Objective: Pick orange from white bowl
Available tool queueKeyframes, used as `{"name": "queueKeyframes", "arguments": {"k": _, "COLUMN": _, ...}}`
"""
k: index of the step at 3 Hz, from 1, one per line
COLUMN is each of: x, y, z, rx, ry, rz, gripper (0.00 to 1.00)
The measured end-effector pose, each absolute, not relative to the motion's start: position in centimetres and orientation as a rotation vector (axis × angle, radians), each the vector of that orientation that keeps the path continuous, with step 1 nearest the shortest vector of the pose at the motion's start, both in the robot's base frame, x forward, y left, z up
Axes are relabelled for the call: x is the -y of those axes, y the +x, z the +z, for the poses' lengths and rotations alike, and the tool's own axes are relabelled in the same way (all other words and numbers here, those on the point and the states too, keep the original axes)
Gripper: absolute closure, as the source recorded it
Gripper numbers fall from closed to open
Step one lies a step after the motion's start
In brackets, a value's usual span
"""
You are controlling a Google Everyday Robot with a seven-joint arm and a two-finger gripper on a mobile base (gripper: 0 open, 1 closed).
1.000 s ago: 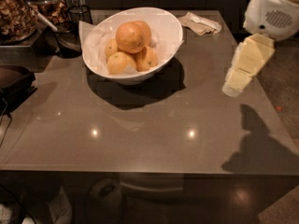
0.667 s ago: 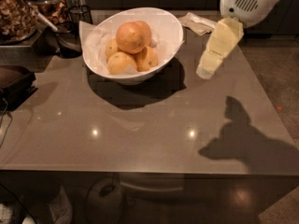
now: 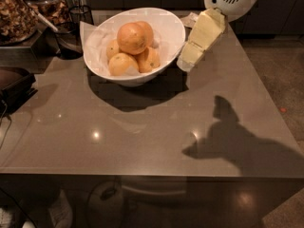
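The white bowl (image 3: 164,56) stands at the back middle of the grey table, lined with white paper. The orange (image 3: 132,38) lies on top of the pile in it, the largest fruit, deep orange. Smaller yellower fruits (image 3: 122,64) lie under and around it. My gripper (image 3: 189,56) comes down from the upper right, pale and cream-coloured, its tip just to the right of the bowl's rim and well above the table. It holds nothing that I can see.
A crumpled white napkin (image 3: 190,19) lies at the back, to the right of the bowl. Clear jars of brownish food (image 3: 16,13) and a dark wire holder (image 3: 71,27) stand at the back left. A dark object (image 3: 14,82) sits at the left edge. The table's right edge drops to the floor.
My gripper has moved left, from the table's right side to right beside the bowl's rim. Its shadow on the table has moved left with it. The fruits have not moved.
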State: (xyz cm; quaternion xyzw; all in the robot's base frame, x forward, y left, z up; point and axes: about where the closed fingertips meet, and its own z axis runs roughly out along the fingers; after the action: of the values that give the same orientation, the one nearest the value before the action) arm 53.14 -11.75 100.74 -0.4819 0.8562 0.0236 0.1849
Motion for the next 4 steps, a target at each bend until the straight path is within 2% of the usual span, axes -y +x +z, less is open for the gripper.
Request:
{"name": "queueKeyframes", "arguments": {"k": 2, "x": 3.6, "y": 53.8, "z": 102.5, "rx": -2.412, "ry": -1.339, "rz": 0.086, "gripper": 0.0}}
{"name": "queueKeyframes", "arguments": {"k": 4, "x": 1.3, "y": 55.6, "z": 102.3, "rx": -2.384, "ry": -1.284, "rz": 0.161, "gripper": 0.0}}
